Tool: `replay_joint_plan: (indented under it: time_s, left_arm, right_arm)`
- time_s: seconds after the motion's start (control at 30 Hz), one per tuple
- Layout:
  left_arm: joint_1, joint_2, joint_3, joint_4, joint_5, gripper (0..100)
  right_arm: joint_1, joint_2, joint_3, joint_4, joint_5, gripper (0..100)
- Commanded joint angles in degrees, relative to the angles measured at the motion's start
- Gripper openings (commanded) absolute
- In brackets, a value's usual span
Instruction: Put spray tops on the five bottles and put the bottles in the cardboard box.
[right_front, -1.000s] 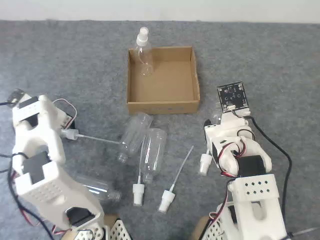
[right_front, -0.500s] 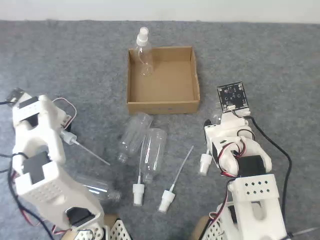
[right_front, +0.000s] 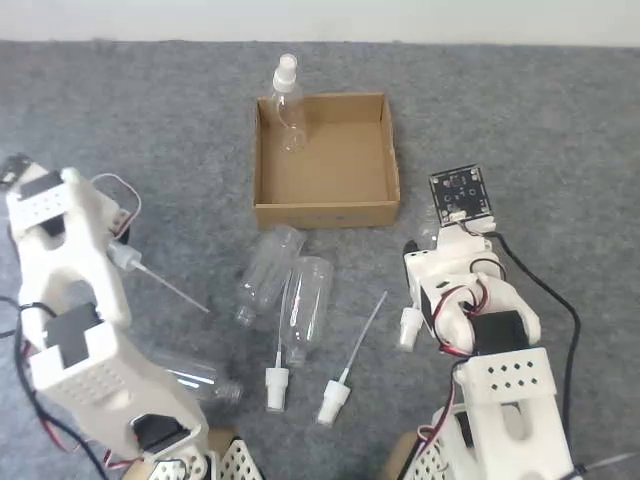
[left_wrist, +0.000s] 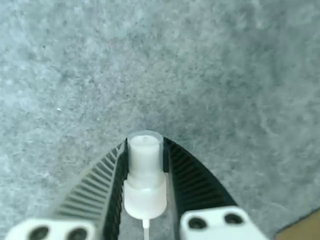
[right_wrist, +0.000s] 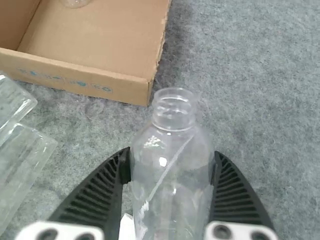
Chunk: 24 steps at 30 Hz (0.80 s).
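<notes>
Print (right_wrist: 65, 80) on cardboard box (right_wrist: 132, 91) wall: blue, illegible.

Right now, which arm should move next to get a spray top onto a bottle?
Left, likely. The left gripper is shut on a spray top, tube free; the right gripper holds an uncapped bottle, mouth open, beside the cardboard box.

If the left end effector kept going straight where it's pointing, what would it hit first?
Just grey carpet; nothing else lies ahead of the left end effector and its spray top, though depth is unclear.
</notes>
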Motion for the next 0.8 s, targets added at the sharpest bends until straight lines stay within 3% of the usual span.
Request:
replay_joint_plan:
  time_s: [0.0,0.5,0.77]
  left_arm:
    - [0.0,-1.14,-7.78,5.19,0.18,1]
    - [-0.26,-1.32,-24.4,19.16,0.18,1]
    - [-0.18,-12.84,-24.31,20.13,0.18,1]
  right_arm:
    - [-0.48,-2.24,-0.09,-0.84,0.79,12.5]
    - [-4.44,-2.33,-0.26,0.4,0.44,12.5]
    - [-4.44,-12.7,2.2,3.56,0.44,12.5]
